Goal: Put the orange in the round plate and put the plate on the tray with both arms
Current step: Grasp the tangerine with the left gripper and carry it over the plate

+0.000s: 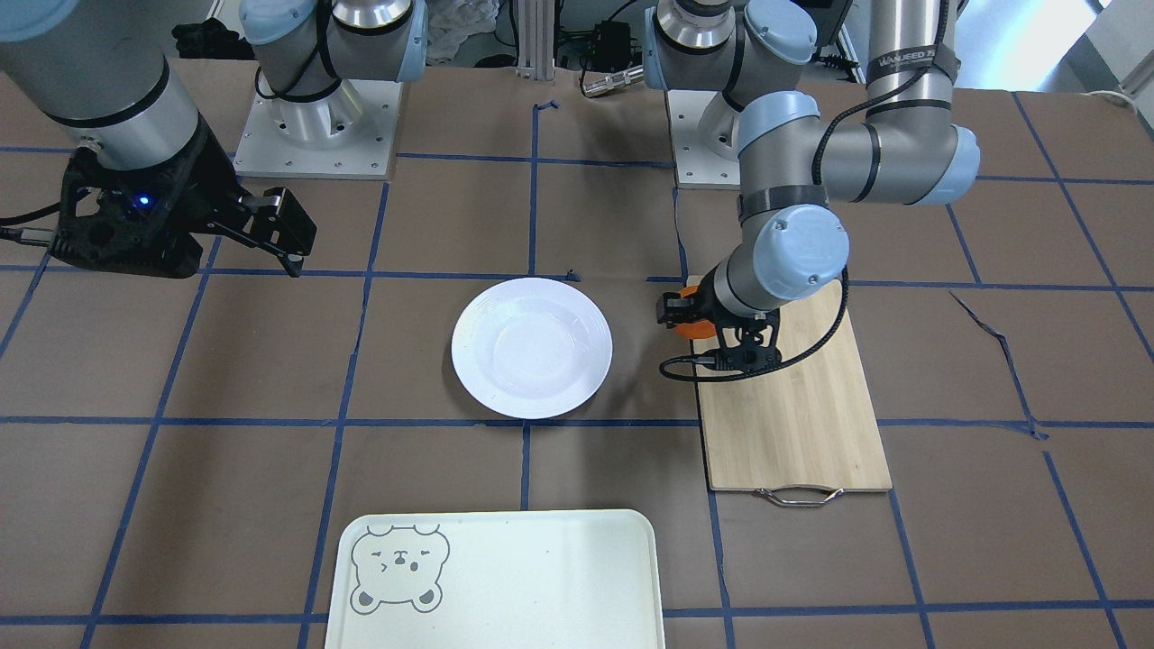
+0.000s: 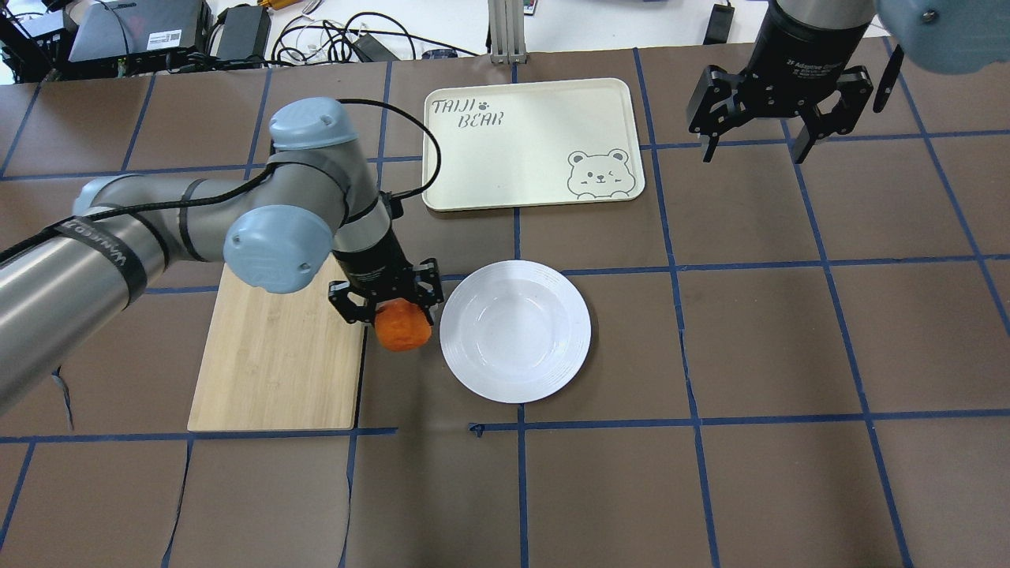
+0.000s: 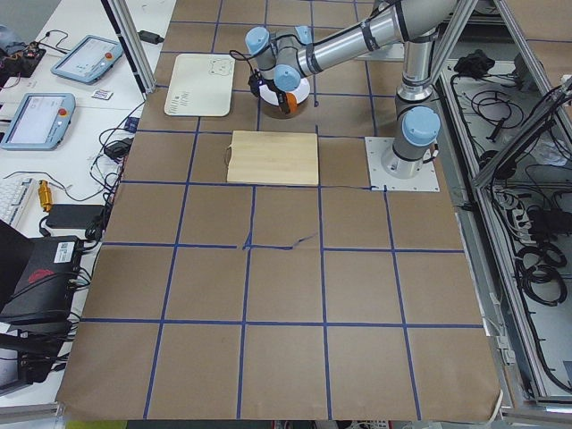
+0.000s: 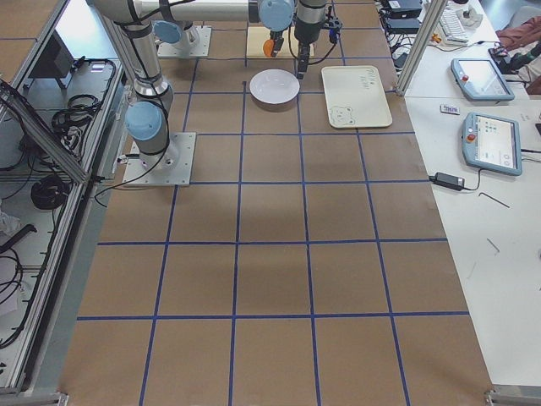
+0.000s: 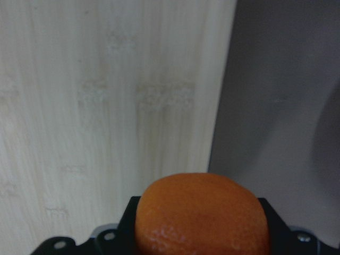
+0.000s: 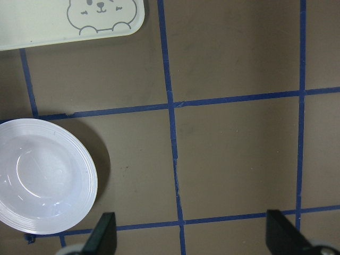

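Brown paper marked into squares by blue tape covers the table [image 2: 789, 315], with cables and electronics along its far edge at the top of the overhead frame. Left of centre in that frame the left gripper [image 2: 390, 314] points down with its black fingers closed on the orange [image 2: 402, 326], which fills the gap between them. The fruit sits just left of the round plate [image 2: 514, 329], beside its rim and not over it, above the strip of table by the right edge of the bamboo cutting board [image 2: 276, 355]. The left wrist view shows the orange at the bottom of the frame, with the pale board and the darker table blurred beyond it. The plate is empty and lies flat near the middle of the frame. The tray [image 2: 521, 150] lies above it at upper centre, apart from it, with a bear face in its lower right corner and the lettering "TAIJI BEAR" at its upper left. In the upper right, to the right of the tray, the right gripper [image 2: 753, 146] hangs with its fingers spread wide and nothing between them.
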`<action>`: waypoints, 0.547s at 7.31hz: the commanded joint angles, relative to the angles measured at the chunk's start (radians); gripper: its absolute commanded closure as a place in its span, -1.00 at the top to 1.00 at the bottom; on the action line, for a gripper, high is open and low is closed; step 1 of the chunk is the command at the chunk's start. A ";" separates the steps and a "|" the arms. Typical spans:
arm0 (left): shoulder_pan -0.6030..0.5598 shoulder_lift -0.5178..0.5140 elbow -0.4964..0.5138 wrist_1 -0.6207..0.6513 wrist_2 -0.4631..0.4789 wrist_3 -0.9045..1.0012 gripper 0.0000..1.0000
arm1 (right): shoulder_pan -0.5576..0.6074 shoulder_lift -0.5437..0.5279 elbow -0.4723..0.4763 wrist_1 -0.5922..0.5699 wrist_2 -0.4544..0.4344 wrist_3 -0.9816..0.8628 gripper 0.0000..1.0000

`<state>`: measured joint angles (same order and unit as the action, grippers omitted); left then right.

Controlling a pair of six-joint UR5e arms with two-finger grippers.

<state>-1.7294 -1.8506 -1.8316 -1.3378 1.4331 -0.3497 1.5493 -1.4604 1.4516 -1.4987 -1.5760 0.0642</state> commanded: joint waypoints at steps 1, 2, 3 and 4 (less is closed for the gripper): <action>-0.134 -0.088 0.037 0.185 -0.104 -0.263 -0.78 | -0.002 0.000 0.000 0.000 -0.001 0.000 1.00; -0.163 -0.129 0.035 0.237 -0.102 -0.284 -0.77 | -0.003 0.000 0.001 0.000 -0.001 0.000 1.00; -0.183 -0.149 0.037 0.243 -0.099 -0.285 -0.29 | -0.003 0.000 0.001 0.000 0.005 -0.001 1.00; -0.190 -0.151 0.040 0.244 -0.097 -0.293 0.99 | -0.005 0.002 0.001 0.000 0.005 -0.003 1.00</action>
<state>-1.9004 -1.9859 -1.7949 -1.1094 1.3367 -0.6268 1.5462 -1.4599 1.4524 -1.4987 -1.5729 0.0630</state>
